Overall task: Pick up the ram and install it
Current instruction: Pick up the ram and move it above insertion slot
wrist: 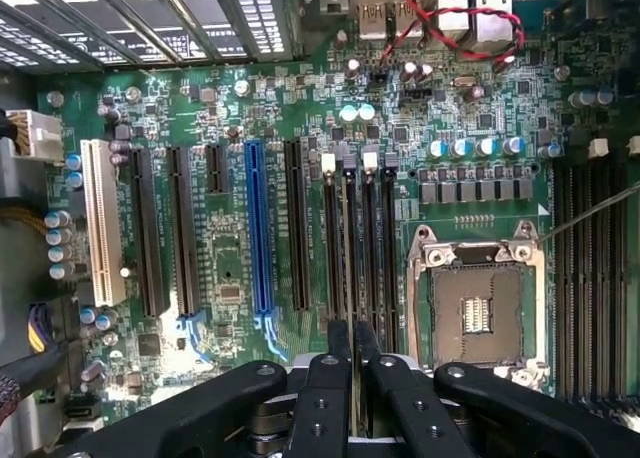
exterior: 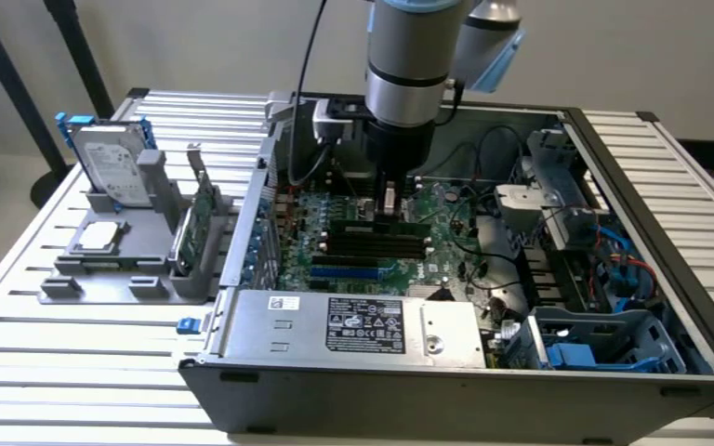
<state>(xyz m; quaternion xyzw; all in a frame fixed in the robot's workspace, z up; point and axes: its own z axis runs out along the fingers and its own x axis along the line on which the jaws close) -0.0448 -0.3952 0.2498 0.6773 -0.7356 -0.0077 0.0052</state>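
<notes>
The ram (exterior: 374,226) is a thin dark-green stick standing on edge at the black memory slots (exterior: 376,246) of the motherboard inside the open computer case. My gripper (exterior: 390,203) reaches straight down onto it from above. In the wrist view the ram (wrist: 349,238) shows edge-on as a narrow grey line along the second memory slot, between two white slot latches (wrist: 328,162). The gripper (wrist: 352,334) is shut on its middle, with the black fingers (wrist: 337,363) pressed to either side. Whether the stick sits fully down in the slot I cannot tell.
Beside the memory slots are the CPU socket (wrist: 478,308), a blue expansion slot (wrist: 254,228) and red-black wires (wrist: 450,23). The case holds a power supply (exterior: 357,325) and a drive cage (exterior: 575,186). A grey tray (exterior: 109,279) at the exterior view's left carries a hard drive (exterior: 112,160) and a green card (exterior: 204,223).
</notes>
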